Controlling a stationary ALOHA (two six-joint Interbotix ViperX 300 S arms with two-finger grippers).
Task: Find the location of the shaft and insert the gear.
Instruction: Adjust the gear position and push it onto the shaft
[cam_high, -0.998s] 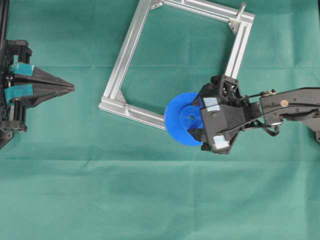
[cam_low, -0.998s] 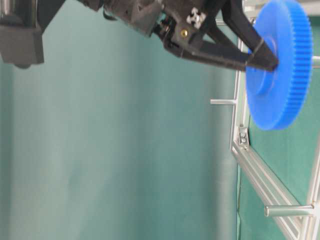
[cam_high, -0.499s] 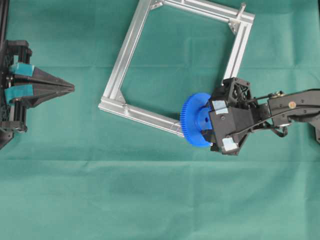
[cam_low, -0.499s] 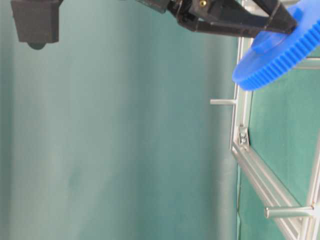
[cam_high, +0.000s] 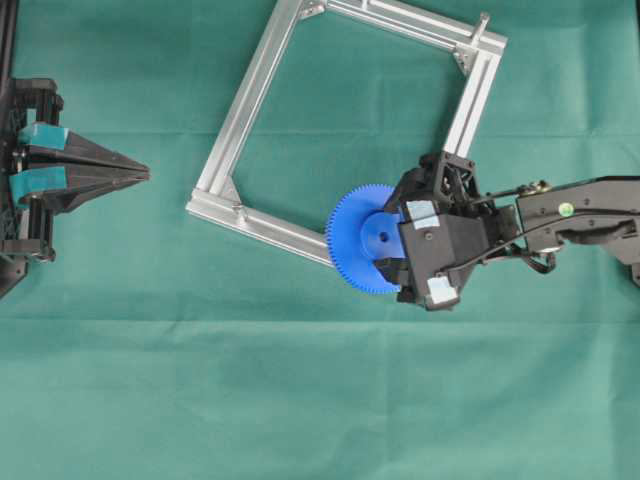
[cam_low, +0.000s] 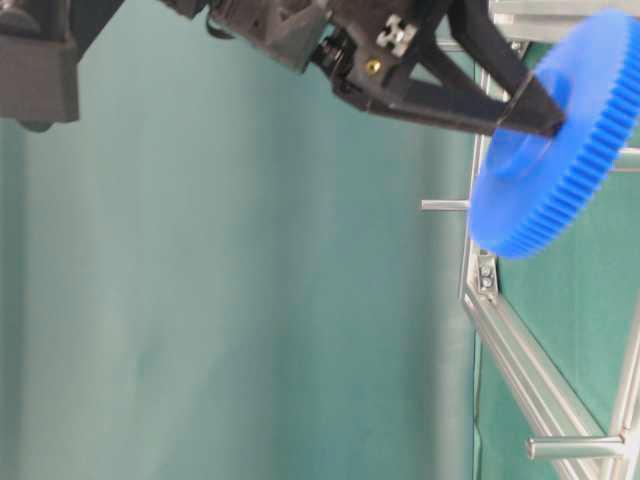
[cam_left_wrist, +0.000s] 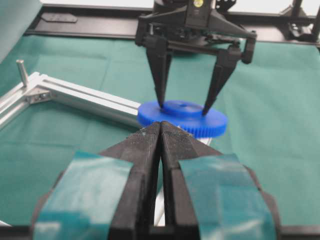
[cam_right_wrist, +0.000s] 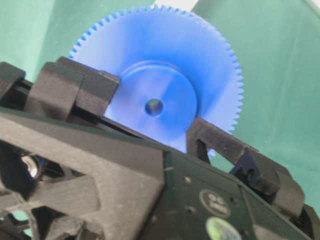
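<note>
We saw the right gripper (cam_high: 385, 243) clamping the gear (cam_high: 362, 237) by its hub; the left gripper (cam_high: 143, 176) was closed, far left.

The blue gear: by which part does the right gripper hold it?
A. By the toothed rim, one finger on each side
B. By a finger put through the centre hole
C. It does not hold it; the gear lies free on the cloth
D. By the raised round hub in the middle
D: in the left wrist view the two fingers of the right gripper clamp the raised hub of the gear, inside the toothed rim.
</note>
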